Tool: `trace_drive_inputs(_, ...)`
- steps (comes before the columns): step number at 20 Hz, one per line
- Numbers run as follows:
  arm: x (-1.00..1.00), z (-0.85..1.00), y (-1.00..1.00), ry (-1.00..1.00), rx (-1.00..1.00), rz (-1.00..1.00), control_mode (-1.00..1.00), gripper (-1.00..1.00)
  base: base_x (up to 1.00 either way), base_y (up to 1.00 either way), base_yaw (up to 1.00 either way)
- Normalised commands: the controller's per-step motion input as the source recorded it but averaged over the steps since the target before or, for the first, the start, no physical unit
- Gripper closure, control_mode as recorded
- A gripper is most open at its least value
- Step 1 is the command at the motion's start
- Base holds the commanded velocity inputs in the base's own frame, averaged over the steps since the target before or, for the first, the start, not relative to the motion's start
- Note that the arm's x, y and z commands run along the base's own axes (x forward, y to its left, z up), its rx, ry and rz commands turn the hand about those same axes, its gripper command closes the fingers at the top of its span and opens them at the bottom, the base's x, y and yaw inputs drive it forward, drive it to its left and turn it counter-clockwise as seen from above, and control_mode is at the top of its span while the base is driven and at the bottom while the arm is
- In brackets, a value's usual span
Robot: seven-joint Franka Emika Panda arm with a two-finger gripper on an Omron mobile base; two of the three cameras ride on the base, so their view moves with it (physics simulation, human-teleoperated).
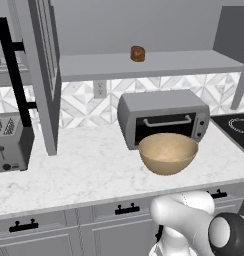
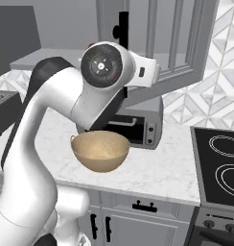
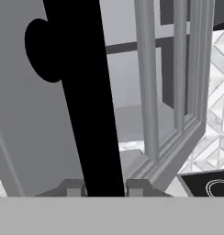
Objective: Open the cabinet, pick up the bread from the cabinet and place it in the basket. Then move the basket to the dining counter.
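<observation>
In the hand view the gripper [image 3: 104,188] has a fingertip on each side of the black handle [image 3: 86,101] of the cabinet door [image 3: 169,92], pinching it; only the fingertips' tops show. In the right base view the arm [image 2: 66,101] hides the left part of the toaster oven [image 2: 150,126]. The bread [image 1: 137,53] sits on the open cabinet's shelf [image 1: 159,65], toward its back. The basket [image 1: 168,152] stands on the counter [image 1: 84,170] in front of the toaster oven. The toaster [image 1: 11,142] is cut off at the counter's left edge. No writing is readable.
</observation>
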Motion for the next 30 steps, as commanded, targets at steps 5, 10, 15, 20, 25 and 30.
trace_drive_inputs(5,-0.87,-0.18,-0.01,0.18,0.02,-0.08,-1.0,-1.0,0.0,0.0,0.0)
trace_drive_inputs(10,-0.74,0.0,0.38,0.33,0.04,-0.18,-1.0,-1.0,0.0,0.0,0.0)
trace_drive_inputs(15,-0.05,-0.03,1.0,0.33,0.01,-0.34,-1.0,-1.0,0.0,0.0,0.0)
trace_drive_inputs(20,0.08,0.0,1.0,0.25,0.02,-0.36,-1.0,-1.0,0.0,0.0,0.0)
trace_drive_inputs(25,0.63,-0.38,0.47,0.02,0.1,-0.26,-1.0,-1.0,0.0,0.0,0.0)
trace_drive_inputs(30,0.77,-0.46,0.22,-0.15,0.21,-0.31,-1.0,-1.0,0.0,0.0,0.0)
